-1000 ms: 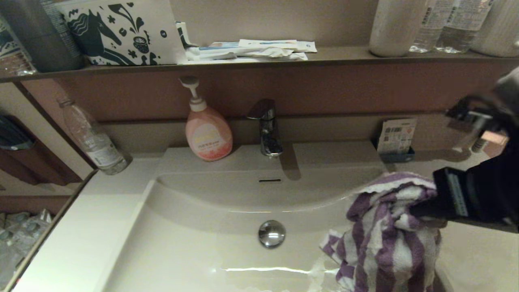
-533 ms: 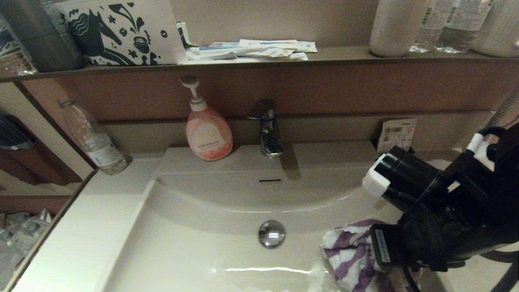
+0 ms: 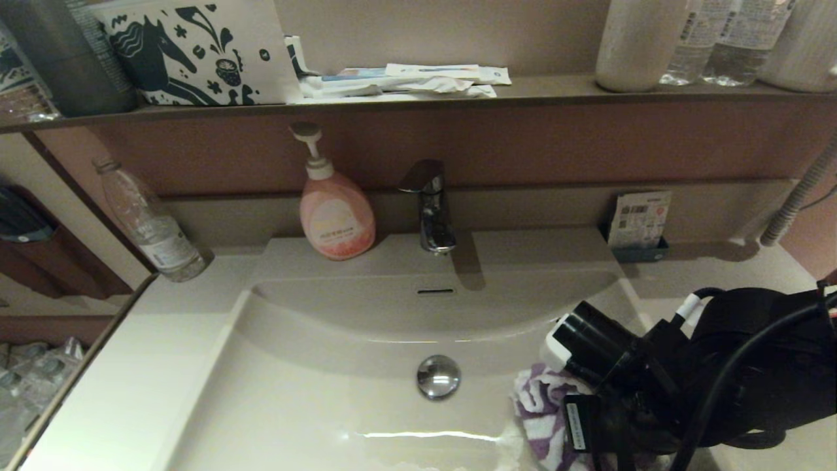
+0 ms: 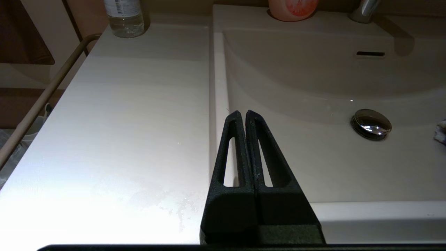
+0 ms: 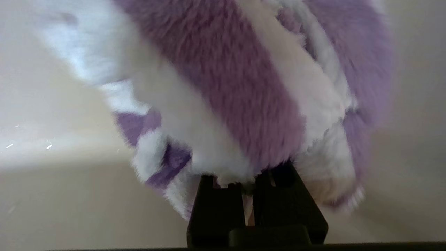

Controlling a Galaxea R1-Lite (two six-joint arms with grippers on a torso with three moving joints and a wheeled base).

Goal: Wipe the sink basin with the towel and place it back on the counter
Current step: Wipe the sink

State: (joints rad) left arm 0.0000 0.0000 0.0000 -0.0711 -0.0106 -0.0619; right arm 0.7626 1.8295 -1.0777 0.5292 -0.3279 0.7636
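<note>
Head view, read from left to right, starts with a clear plastic bottle (image 3: pixel 149 222) standing on the counter (image 3: pixel 118 386) at the far left, then a pink soap dispenser (image 3: pixel 335 212) and the chrome faucet (image 3: pixel 428 206) on the ledge behind the sink basin (image 3: pixel 294 392). The round drain plug (image 3: pixel 438 377) sits mid-basin below the overflow slot (image 3: pixel 435 291). To its right, the towel (image 3: pixel 539 409) is bunched low against the basin's right side, mostly hidden under the right gripper (image 3: pixel 611 435) and its dark wrist and cables. A second ago the cloth hung high and spread out over the basin's right rim; half a second ago it had dropped partway, and now only a small purple-and-white bundle shows, nearer the drain plug, with the arm lower and further toward the centre. A small printed packet (image 3: pixel 639 219) leans against the back wall behind the arm, fully visible again. Nothing else on the shelf (image 3: pixel 392 101) or counter has moved. From the left wrist view, the left gripper (image 4: pixel 243 115) has its two black fingers pressed together with nothing between them, hovering over the seam where the counter meets the basin's left edge. From the right wrist view, the right gripper's fingers (image 5: pixel 216 202) are clenched on a fold of the towel (image 5: pixel 237 90), which fills most of the frame above the glossy basin floor.
</note>
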